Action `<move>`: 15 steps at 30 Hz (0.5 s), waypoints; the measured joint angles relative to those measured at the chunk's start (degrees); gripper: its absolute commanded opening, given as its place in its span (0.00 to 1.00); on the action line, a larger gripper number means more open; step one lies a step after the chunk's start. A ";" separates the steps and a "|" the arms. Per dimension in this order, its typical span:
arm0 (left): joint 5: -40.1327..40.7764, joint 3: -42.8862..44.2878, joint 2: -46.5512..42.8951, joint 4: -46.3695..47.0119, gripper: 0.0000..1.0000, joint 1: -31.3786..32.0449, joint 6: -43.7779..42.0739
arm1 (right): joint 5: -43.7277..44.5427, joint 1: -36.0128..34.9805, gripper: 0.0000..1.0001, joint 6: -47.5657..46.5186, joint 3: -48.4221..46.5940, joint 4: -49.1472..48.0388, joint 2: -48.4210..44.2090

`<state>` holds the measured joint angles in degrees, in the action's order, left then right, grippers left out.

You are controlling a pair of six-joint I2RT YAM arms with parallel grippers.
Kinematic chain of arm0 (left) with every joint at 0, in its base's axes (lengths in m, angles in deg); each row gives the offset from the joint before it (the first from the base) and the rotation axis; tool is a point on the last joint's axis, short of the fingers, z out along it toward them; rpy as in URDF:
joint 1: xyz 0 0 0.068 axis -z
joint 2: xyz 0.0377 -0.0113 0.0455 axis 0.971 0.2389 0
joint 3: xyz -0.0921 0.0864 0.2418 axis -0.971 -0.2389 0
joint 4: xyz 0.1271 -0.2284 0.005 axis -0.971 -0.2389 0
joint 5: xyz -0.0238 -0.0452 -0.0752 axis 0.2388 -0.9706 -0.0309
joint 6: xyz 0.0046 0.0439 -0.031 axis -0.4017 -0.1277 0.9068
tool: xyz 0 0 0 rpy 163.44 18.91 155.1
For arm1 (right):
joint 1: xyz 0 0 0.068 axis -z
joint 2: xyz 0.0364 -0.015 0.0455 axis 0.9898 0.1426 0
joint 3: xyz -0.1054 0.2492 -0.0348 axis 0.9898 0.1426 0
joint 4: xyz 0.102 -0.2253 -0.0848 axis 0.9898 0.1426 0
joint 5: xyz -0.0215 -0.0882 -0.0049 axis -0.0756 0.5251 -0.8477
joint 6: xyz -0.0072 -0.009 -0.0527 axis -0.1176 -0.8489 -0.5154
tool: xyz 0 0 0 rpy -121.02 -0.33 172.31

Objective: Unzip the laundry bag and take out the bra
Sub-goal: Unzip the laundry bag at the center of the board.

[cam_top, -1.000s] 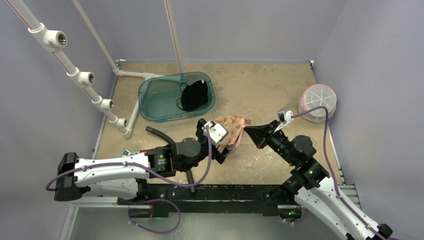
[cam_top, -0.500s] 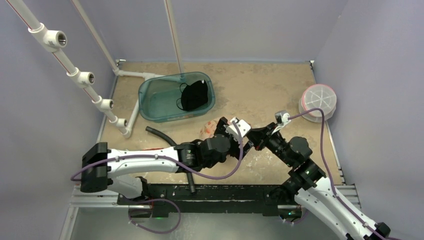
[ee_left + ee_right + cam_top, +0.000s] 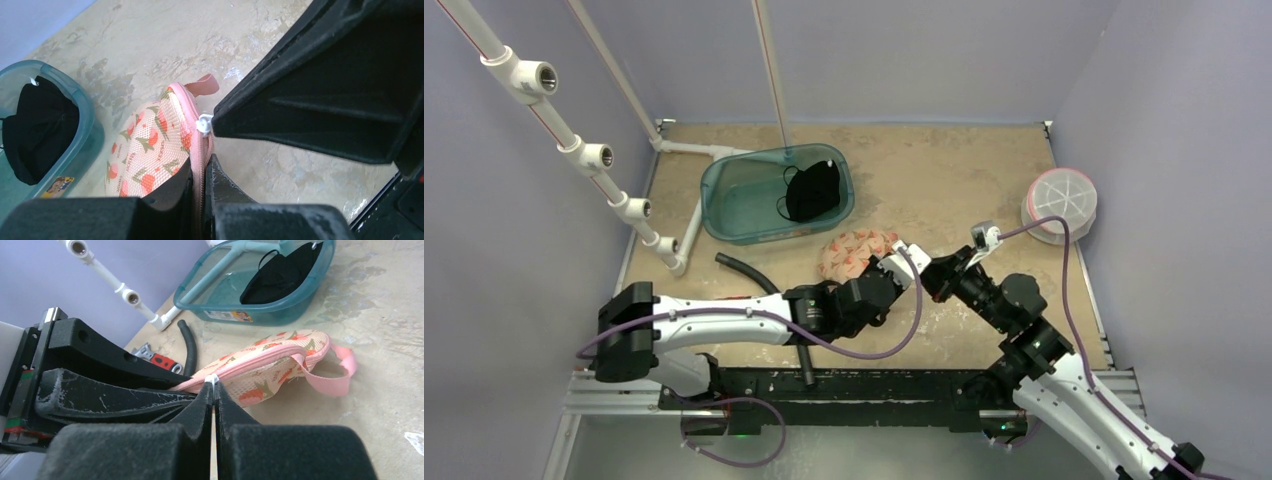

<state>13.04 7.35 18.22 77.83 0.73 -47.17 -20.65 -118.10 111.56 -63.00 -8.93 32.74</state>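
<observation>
My left fingers (image 3: 227, 192) were spread wide a second ago, off to the left of the bag (image 3: 150, 145). Now they are pressing together on its pink zipper seam, right next to my right fingers (image 3: 192, 410), which are pinching the small white pull (image 3: 212, 380). With one side anchoring the seam and the other holding the pull, I judge I am getting set to draw the zipper open. It is looking closed for now, and I am seeing no bra inside.

The bag is held up above the surface (image 3: 984, 180) between my two arms. It is a soft, domed mesh pouch printed with strawberries, with a pink tape edge and a limp pink loop (image 3: 332, 375) trailing from one end. The surface is looking mottled, tan and scuffed. Beyond the bag, a clear teal tub (image 3: 724, 195) is holding a crumpled black garment (image 3: 812, 192), and a ribbed dark hose (image 3: 749, 272) is curving nearby.
</observation>
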 measured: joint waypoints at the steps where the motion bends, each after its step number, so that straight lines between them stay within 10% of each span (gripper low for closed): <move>1: -0.26 -1.16 -1.07 0.42 0.00 0.00 -0.70 | -0.15 -0.02 0.00 0.17 0.00 -0.02 0.20; 15: -12.72 -15.54 -19.41 3.96 0.00 0.94 -13.03 | 2.91 -0.13 0.00 2.34 0.98 -5.11 6.01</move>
<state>0.32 -8.20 -1.18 81.79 1.67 -60.20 -17.74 -118.23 113.90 -62.01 -14.04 38.76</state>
